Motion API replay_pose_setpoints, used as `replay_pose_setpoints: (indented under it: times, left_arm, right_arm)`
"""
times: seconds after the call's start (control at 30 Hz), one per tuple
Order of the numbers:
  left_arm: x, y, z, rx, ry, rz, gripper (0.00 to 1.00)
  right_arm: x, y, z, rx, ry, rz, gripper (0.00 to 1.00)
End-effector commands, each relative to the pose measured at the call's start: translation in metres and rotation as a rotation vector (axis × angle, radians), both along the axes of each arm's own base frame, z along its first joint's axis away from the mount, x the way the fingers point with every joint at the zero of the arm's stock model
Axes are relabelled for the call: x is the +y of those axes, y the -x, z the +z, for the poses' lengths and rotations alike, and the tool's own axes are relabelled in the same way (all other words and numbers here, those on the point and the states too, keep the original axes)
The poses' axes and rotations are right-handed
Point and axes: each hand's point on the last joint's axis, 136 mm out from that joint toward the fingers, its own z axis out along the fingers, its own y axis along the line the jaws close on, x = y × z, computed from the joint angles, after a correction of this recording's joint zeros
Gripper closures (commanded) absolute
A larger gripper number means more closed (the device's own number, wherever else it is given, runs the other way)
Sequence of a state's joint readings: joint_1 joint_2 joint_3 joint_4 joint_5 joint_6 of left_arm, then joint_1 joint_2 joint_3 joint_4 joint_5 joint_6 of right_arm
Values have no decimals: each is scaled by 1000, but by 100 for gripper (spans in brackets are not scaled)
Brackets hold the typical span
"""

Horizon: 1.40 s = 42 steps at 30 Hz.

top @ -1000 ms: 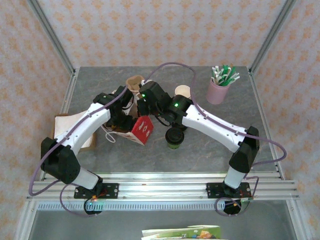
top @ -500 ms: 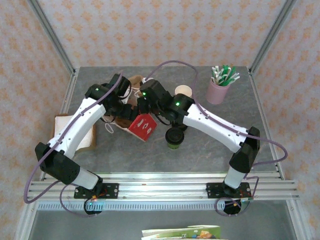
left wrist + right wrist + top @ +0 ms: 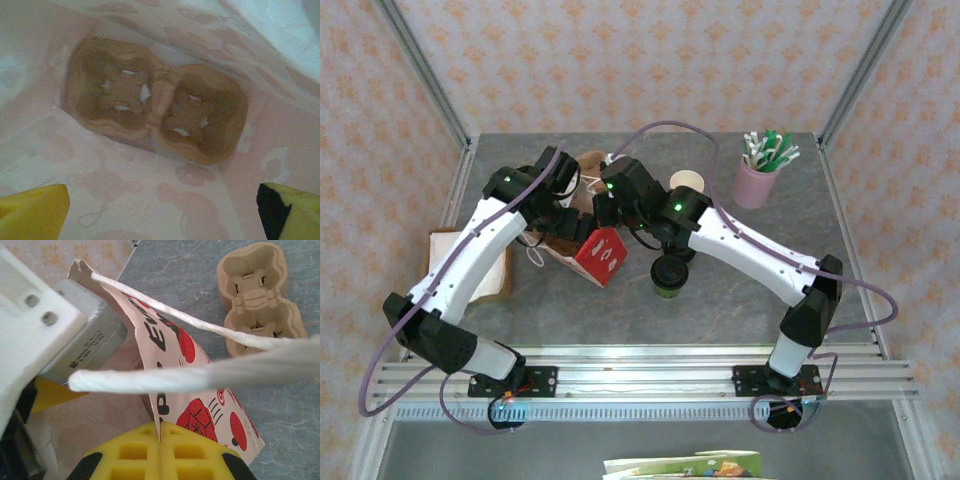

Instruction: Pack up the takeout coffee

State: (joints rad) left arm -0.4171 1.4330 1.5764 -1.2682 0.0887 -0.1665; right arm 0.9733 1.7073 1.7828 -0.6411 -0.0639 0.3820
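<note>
The takeout coffee [image 3: 670,272], a green cup with a black lid, stands upright on the table just right of the paper bag [image 3: 599,256]. My right gripper [image 3: 160,436] is shut on the top edge of the bag's red-printed wall [image 3: 200,390], and the white cord handle [image 3: 200,376] crosses in front of it. My left gripper [image 3: 160,217] is open inside the bag's mouth, its yellow fingertips [image 3: 32,215] wide apart with nothing between them. Below it, a brown cardboard cup carrier [image 3: 155,115] lies on the bag's floor.
A second cardboard carrier [image 3: 257,295] lies on the table behind the bag. A lidless cup [image 3: 686,183] stands at the back, with a pink cup of straws [image 3: 757,180] to its right. A flat brown stack [image 3: 445,250] sits at the left edge.
My left arm has swung its wrist away from me, up over the bag's mouth. The bag has shifted slightly left. The right gripper keeps its hold on the edge.
</note>
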Motion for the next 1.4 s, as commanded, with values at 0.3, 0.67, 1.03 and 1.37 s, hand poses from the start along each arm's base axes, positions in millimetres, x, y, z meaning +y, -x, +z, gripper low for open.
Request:
replay_pose_setpoints:
  times: [0.3,0.67,1.03,1.37]
  left_arm:
    - [2,-7,53,-202,-125,-143,1]
    - [44,-36,194,-614,2,334,1]
    - [79,-22,209,-631,302,699,1]
    - [68,-38,188,-539,324,661,1]
  right_arm:
    - [-21,11,-19,84,66,31,100]
    - [-9,16,-11,149,-52,15,100]
    - [-16,25,-16,182,-97,-110,100]
    - [-20,29,-28,230,-130,-173,100]
